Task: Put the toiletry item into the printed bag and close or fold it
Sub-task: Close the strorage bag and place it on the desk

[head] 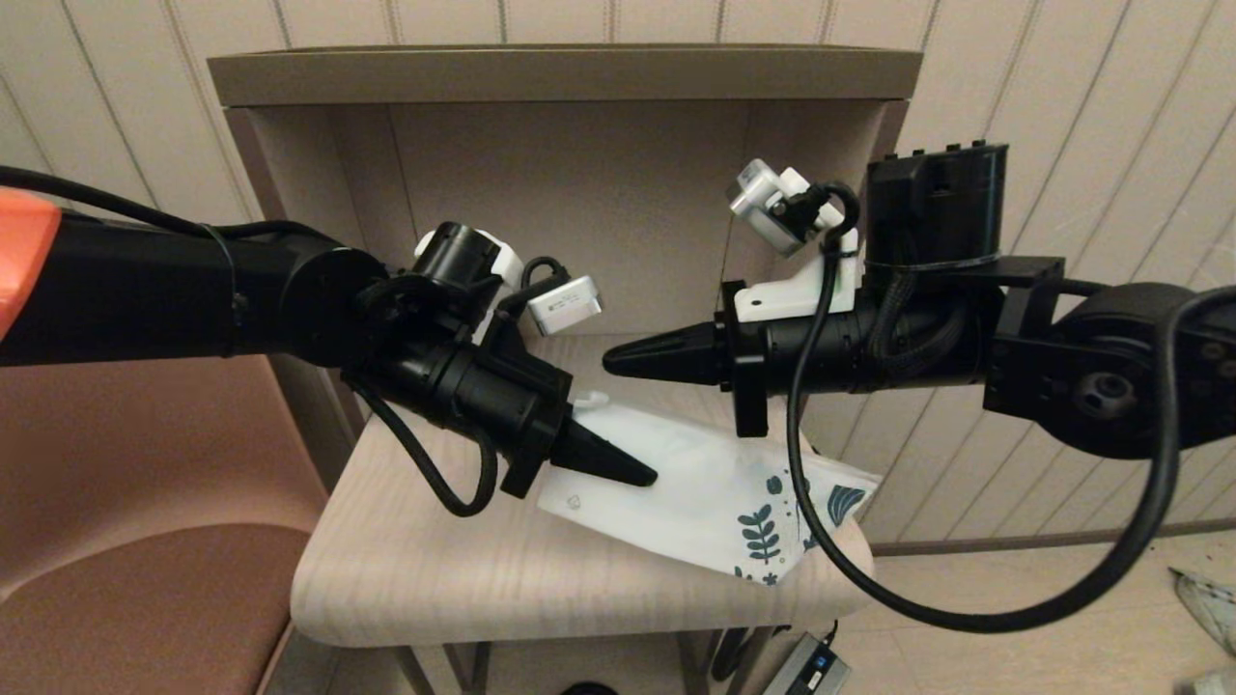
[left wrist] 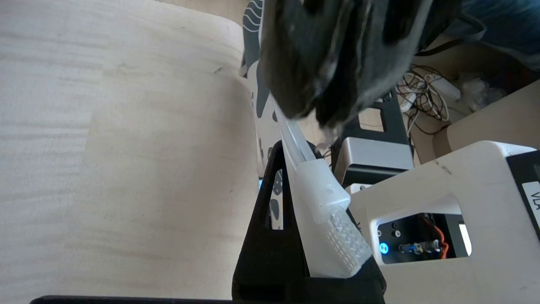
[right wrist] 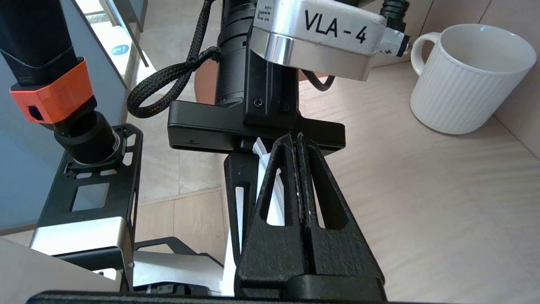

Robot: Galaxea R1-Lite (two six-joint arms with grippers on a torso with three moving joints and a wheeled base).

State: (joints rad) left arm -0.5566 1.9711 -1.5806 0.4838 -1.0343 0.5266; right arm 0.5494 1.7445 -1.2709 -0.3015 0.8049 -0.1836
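Observation:
The printed bag is held up over the pale wooden table, its leaf-print end hanging over the right edge. My left gripper rests at the bag's plain left end, shut on the bag's white zip edge, which runs along one black finger. Just above the bag's far corner hovers my right gripper, shut, its tips pressed together with nothing showing between them. It appears as a dark blur at the far end of the zip edge. The toiletry item is not in view.
A white ribbed mug stands on the table near the back wall. The table sits inside a brown niche with a top shelf and side walls. A pink seat is at the left. Cables and boxes lie on the floor.

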